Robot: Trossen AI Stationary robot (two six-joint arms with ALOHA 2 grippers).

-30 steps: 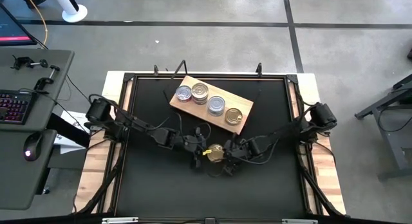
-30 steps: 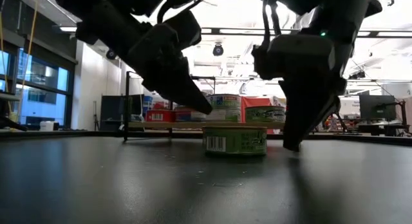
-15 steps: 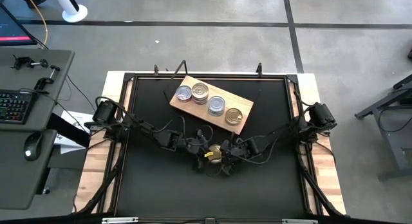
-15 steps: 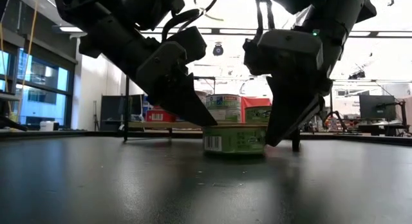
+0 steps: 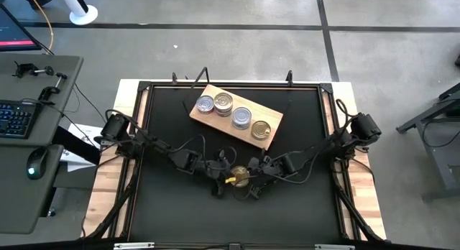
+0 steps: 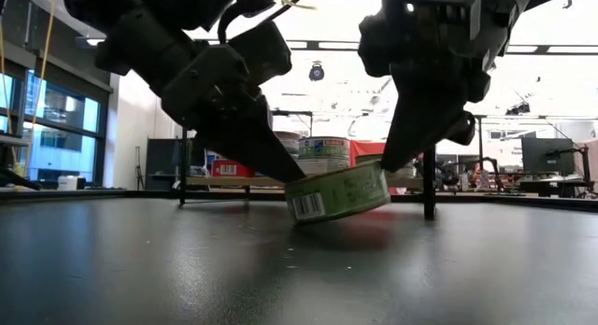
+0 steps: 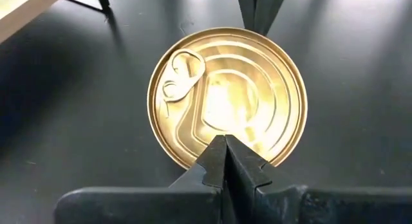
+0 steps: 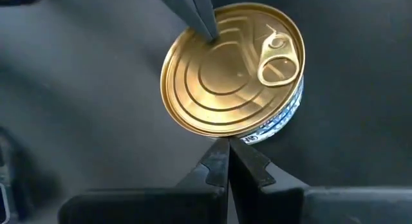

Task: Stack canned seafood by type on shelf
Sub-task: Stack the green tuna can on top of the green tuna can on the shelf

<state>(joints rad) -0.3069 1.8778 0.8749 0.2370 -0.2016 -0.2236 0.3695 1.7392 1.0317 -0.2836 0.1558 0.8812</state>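
Observation:
A flat round tin (image 5: 240, 173) of canned seafood with a gold lid and a green label (image 6: 338, 196) sits tilted on the black tabletop between my two grippers. My left gripper (image 5: 228, 176) is shut at the tin's left side, and my right gripper (image 5: 253, 175) is shut at its right side. The shelf, a light wooden board (image 5: 276, 119), lies slantwise at the table's far side. It carries a silver-lidded tin (image 5: 205, 104), a gold-lidded tin (image 5: 223, 101), another silver one (image 5: 241, 118) and another gold one (image 5: 261, 128), all resting on their bases. My left gripper presses its shut fingertips (image 7: 225, 143) on the gold lid near its left rim (image 6: 301, 182), slanting down from the table's left. The tin's lower left edge (image 6: 301, 218) stays on the table. My right gripper has its shut fingertips (image 8: 222, 147) against the tin's right side, just under the rim (image 6: 381, 171), slanting down from the right. That side of the tin is raised off the table.
Cables trail from both arms across the black mat (image 5: 180, 207). A thin upright post (image 6: 429, 190) stands behind the tin to its right. A desk with a keyboard (image 5: 14, 117) and mouse stands off the table's left edge.
My left gripper has sunk toward the tin and come onto its lid. My right gripper has closed in on the tin's right side and risen a little. The tin, flat before, has tipped: its right side is lifted and its left edge stays on the table.

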